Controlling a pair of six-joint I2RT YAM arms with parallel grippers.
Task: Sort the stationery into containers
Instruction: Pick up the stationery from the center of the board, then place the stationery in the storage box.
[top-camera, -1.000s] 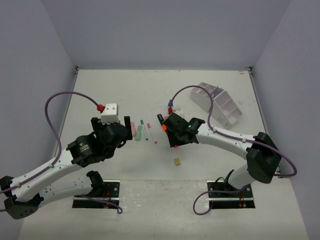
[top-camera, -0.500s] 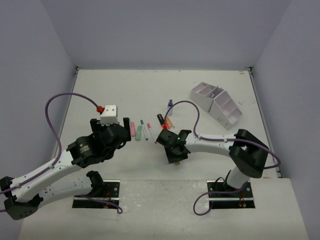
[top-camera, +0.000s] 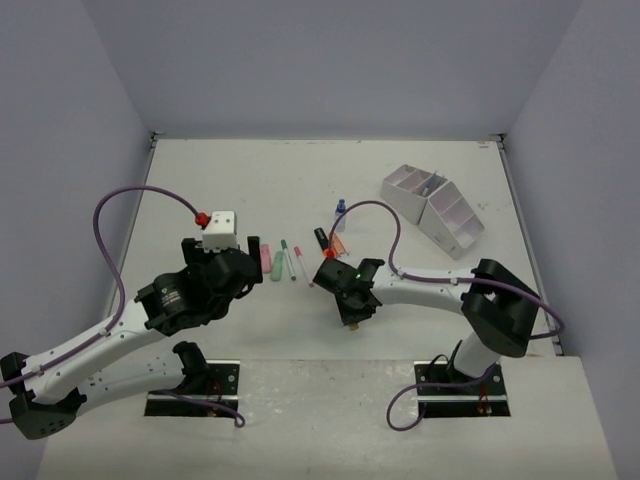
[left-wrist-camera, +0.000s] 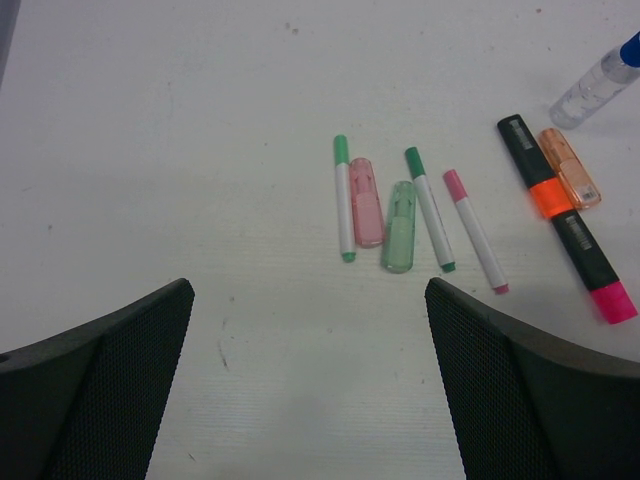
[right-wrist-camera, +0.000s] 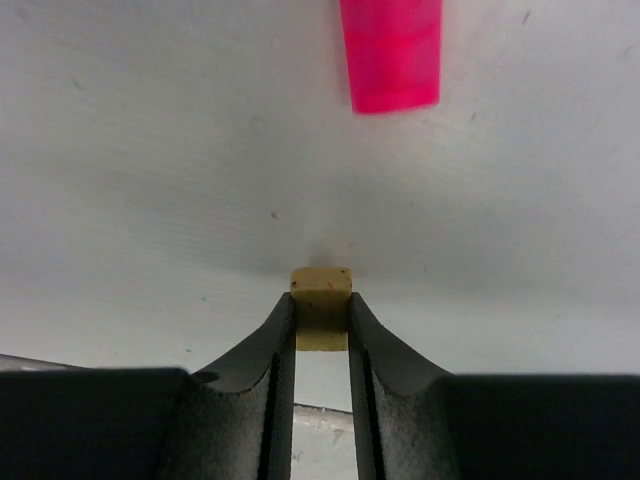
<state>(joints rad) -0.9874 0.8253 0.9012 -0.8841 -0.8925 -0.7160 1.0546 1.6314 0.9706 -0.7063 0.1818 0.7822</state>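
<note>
Pinching tan eraser (right-wrist-camera: 321, 305) in right pincer (right-wrist-camera: 321, 318) | left pincer (left-wrist-camera: 308, 300) spread wide, holding nothing

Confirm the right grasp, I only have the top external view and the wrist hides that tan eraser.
Observer: Right wrist view: tan eraser sits between both right fingers, each touching a side.
Operator: Anything crowding it?
Observer: A pink marker end lies just beyond it, apart.
Operator: Left arm?
Observer: Left fingers wide open, nothing between them; pens lie ahead.
</note>
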